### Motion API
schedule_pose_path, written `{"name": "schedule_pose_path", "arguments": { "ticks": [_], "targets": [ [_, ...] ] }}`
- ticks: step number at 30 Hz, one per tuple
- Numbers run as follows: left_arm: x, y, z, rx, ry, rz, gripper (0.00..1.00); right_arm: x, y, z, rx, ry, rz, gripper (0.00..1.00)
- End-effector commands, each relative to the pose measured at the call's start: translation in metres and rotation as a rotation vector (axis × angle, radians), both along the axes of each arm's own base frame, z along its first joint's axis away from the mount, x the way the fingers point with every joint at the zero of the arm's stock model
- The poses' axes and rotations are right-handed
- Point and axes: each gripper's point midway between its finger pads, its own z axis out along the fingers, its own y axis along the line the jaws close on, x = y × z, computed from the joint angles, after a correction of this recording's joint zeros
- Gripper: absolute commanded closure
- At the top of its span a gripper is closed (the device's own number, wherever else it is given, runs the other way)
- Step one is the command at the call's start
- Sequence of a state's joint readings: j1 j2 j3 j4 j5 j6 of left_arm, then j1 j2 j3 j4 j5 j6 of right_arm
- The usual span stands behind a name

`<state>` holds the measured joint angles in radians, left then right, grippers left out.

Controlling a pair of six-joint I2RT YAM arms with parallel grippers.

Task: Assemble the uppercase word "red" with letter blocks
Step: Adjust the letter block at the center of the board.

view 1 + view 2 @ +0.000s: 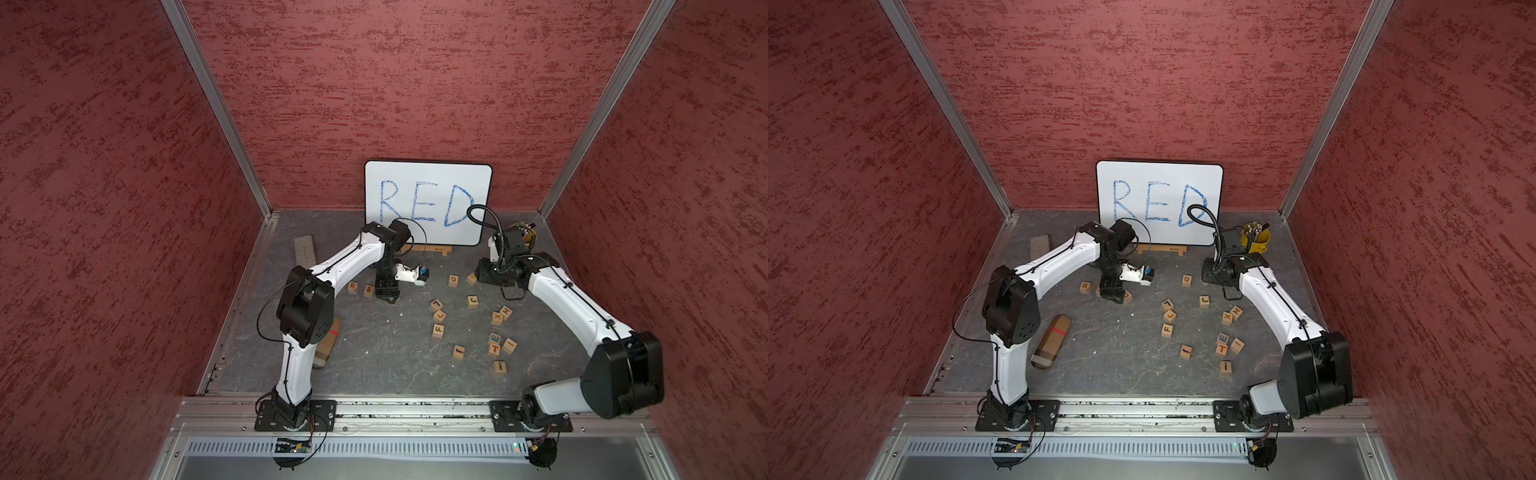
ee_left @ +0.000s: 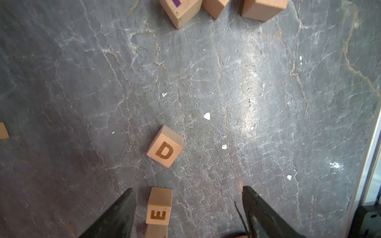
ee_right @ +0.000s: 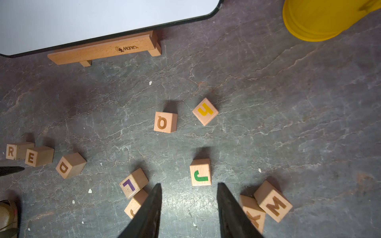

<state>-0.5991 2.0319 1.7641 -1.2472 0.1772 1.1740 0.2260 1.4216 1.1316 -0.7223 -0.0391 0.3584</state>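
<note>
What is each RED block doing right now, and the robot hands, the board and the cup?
R block: lying letter-up, at the row's start.
E block: letter-up, close beside R.
D block: letter-up, twisted, apart from E.
left gripper: open, empty.
right gripper: open, empty.
white board: standing, RED written.
yellow cup: upright, sticks inside.

Three small cubes of light wood, each with one dark brown capital letter on its top face. The R block (image 3: 14,151) and the E block (image 3: 38,156) lie flat on the grey desk (image 3: 268,103), close against each other in a row. The D block (image 3: 70,165) lies just beside the E, with a small gap, turned at an angle to their line.
</note>
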Motion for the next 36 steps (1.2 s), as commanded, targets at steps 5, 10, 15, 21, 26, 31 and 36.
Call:
{"name": "schedule_pose_path", "arguments": {
  "ticks": [5, 10, 15, 21, 26, 31, 36],
  "targets": [
    [0.004, -0.015, -0.028, -0.028, 0.004, -0.108, 0.16, -0.002, -0.008, 0.009, 0.007, -0.026, -0.055, 0.55],
    [0.002, -0.012, -0.045, 0.001, -0.023, -0.166, 0.17, -0.001, -0.008, 0.006, 0.0, -0.017, -0.053, 0.54],
    [0.007, -0.008, -0.06, 0.022, -0.051, -0.21, 0.18, -0.001, -0.008, 0.006, 0.001, -0.016, -0.05, 0.55],
    [0.016, -0.01, -0.071, 0.021, -0.083, -0.235, 0.2, -0.002, -0.01, 0.008, -0.011, -0.013, -0.053, 0.54],
    [0.026, -0.01, -0.074, 0.015, -0.104, -0.232, 0.21, -0.001, -0.01, 0.009, -0.013, -0.015, -0.052, 0.54],
    [0.024, -0.006, -0.079, 0.027, -0.09, -0.242, 0.27, 0.001, -0.009, 0.006, -0.014, -0.008, -0.049, 0.55],
    [0.023, -0.004, -0.08, 0.03, -0.082, -0.232, 0.43, 0.004, -0.008, 0.007, -0.016, -0.009, -0.045, 0.55]
  ]
}}
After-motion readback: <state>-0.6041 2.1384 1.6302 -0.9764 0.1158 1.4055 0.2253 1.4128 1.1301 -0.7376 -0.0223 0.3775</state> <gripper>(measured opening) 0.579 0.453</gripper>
